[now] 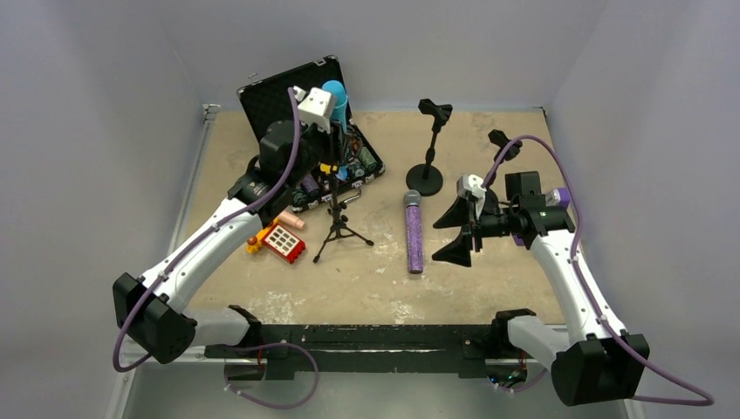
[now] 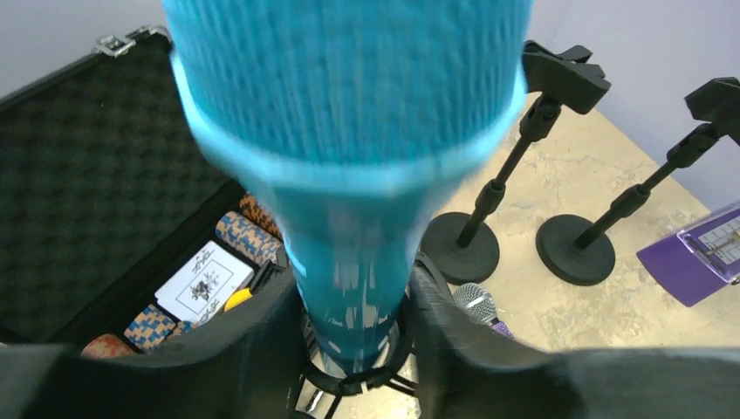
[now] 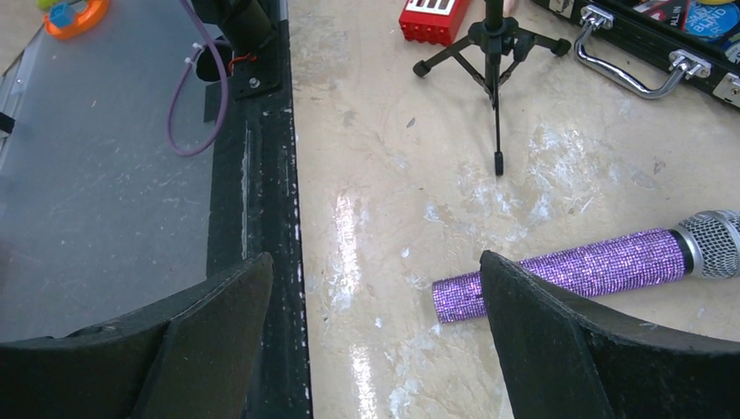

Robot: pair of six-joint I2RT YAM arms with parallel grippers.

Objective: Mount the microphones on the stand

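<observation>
- Beige tabletop (image 1: 489, 279): mottled with white scuffs, it lies beneath both my claws. Plain pale walls close it in on three sides.
- Blue microphone (image 2: 349, 131): upright on the tripod stand, between the opening dark fingers of my left claw (image 2: 353, 327). Its ribbed head flares above the claw, and its glossy handle tapers down to a black ring clip just below.
- Purple microphone (image 3: 576, 269): a glitter-coated cylinder with a silver mesh head. It lies flat on the tabletop just ahead of my right claw (image 3: 375, 262), apart from it.
- Right claw: released, fingers spread wide with nothing between them.
- Peach-pink microphone (image 1: 291, 220): on the tabletop below my left claw, beside a red block (image 1: 284, 243).
- Tripod stand (image 3: 495, 39): thin black legs, standing under my left claw.
- Round-base stand (image 2: 489, 209): black disc foot with a clip on top, beyond my left claw.
- Black case (image 2: 87, 175): its lid is lined with egg-crate foam, and it stands open behind my left claw.
</observation>
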